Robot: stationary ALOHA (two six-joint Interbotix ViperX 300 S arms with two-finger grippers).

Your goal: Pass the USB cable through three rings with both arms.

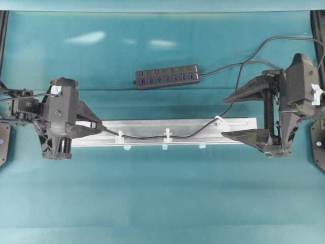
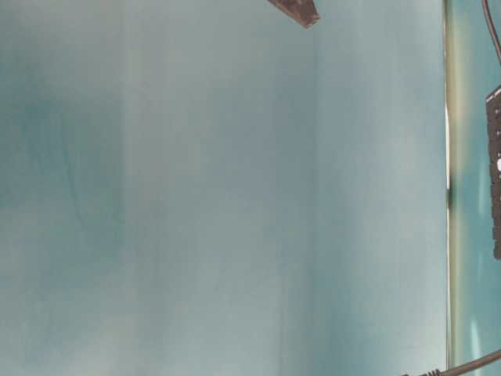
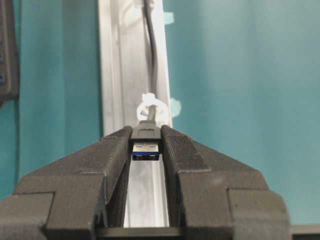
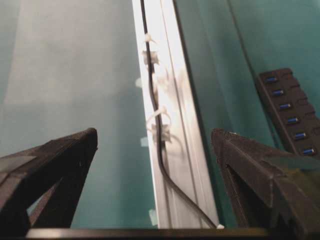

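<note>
Silver aluminium rail [image 1: 152, 127] carries three white plastic rings [image 1: 168, 134]; the thin black USB cable [image 1: 147, 137] runs through all. My left gripper [image 3: 146, 150] clamps its plug, my right gripper [image 1: 251, 114] gapes empty. I'd draw leftward, level and slowly.

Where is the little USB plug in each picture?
Overhead: USB plug at the left gripper's tips, left end of the rail.
Table-level: not in it.
Left wrist: centre, pinched between the gripper's fingers.
Right wrist: not visible; only the cable.
Shared landmark: the silver rail.
</note>
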